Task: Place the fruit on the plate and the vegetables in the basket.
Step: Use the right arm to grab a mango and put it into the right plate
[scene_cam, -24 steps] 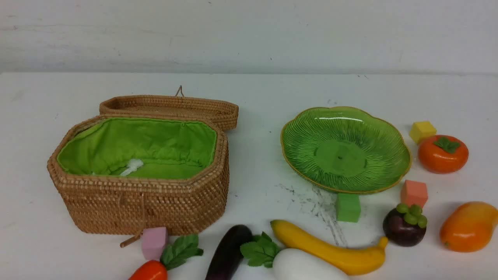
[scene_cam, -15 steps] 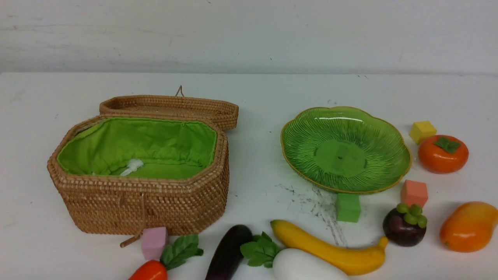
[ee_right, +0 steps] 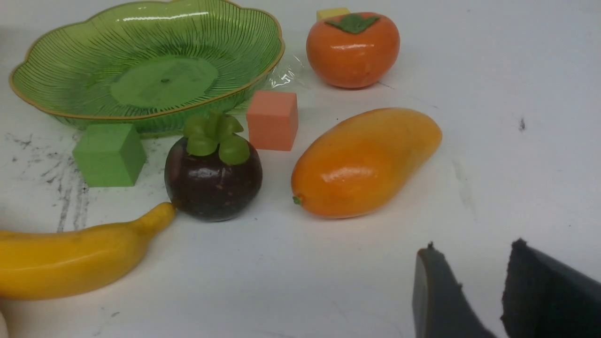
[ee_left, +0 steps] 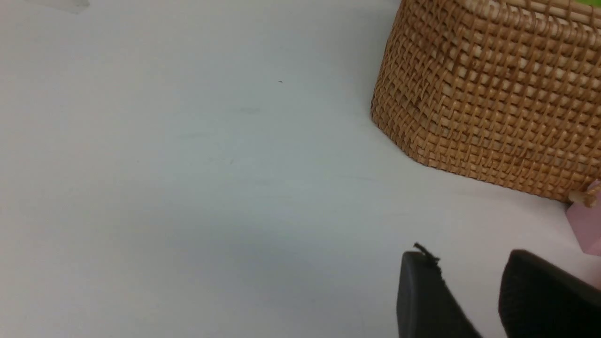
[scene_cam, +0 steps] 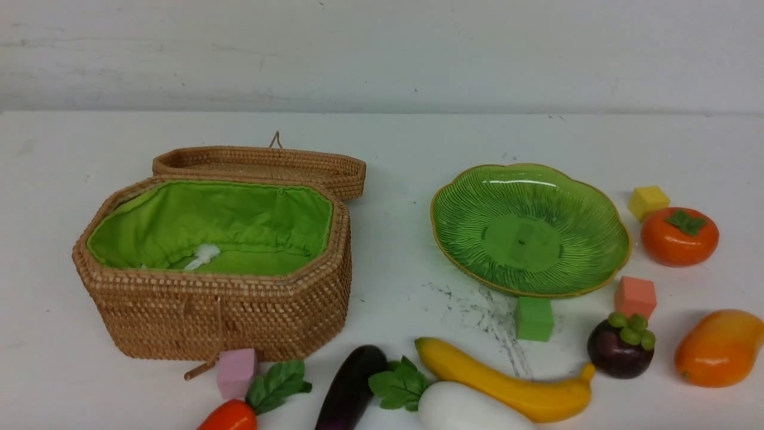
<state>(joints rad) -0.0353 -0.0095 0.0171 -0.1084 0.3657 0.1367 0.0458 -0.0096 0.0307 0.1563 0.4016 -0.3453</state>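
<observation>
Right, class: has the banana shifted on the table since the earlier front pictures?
No. The banana lies where it did, its stem end right by the mangosteen, with the green cube just beyond its middle.

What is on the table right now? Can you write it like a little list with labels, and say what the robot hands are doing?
basket: lid open, no vegetables inside
plate: nothing on it
fruit, all on the table: banana, mangosteen, mango, persimmon
vegetables, all on the table: carrot, eggplant, radish
foam cubes: pink cube, green cube, orange cube, yellow cube
left gripper: open, holding nothing, beside the basket
right gripper: open, holding nothing, near the mango
</observation>
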